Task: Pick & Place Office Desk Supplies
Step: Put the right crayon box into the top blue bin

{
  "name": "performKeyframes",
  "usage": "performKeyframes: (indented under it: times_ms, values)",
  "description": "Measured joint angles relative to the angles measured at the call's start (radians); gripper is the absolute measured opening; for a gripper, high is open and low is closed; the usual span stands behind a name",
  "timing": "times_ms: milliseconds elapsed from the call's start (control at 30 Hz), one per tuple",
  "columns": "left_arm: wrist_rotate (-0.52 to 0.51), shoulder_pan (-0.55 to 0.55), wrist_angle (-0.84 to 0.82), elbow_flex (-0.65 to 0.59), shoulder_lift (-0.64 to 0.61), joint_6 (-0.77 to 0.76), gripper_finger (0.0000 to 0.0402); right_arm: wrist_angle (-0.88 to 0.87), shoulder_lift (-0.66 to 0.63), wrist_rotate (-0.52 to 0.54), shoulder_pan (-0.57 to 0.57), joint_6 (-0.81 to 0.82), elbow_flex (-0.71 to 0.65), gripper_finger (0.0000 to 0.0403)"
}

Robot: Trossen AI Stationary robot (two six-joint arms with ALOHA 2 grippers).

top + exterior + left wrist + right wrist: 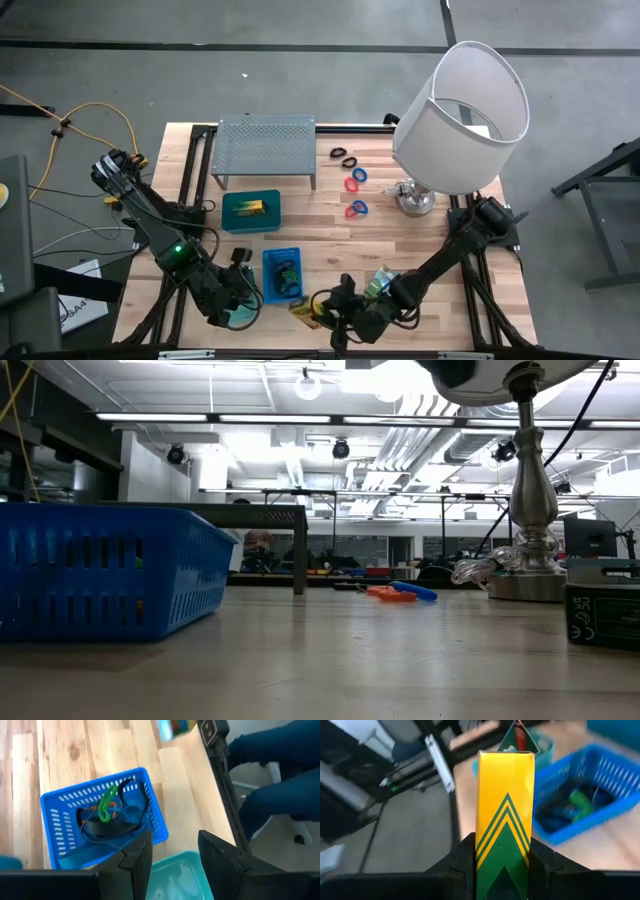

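Right gripper (502, 862) at the desk's near edge, jaws clamped on a yellow crayon-style box with green chevrons (505, 815), gripping its two narrow sides; the box stands straight out from the jaws, and in the high view it hangs just right of the blue perforated plastic basket (281, 262); that basket holds black loops and a green band (106, 803); left gripper (172, 857) hovers over a pale teal tray (182, 880) just beside the basket, jaws parted with nothing between them; farther back on the wooden desk (330, 235), red and blue rings (357, 179) lie near the silver lamp base (415, 200).
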Motion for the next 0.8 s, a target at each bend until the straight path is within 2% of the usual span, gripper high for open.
performKeyframes:
  times_ms: [267,567,800]
  values:
    - [0.000,0.000,0.074,0.000,0.000,0.000,0.0152,0.161,0.071,0.114,-0.025,-0.228,0.000,0.0106]
    - [0.000,0.000,0.149,0.000,0.000,0.000,0.0152,0.198,0.086,0.222,-0.028,-0.358,0.000,0.0106]
    - [0.000,0.000,0.185,0.000,0.000,0.000,0.0152,0.220,0.086,0.246,-0.028,-0.410,0.000,0.0106]
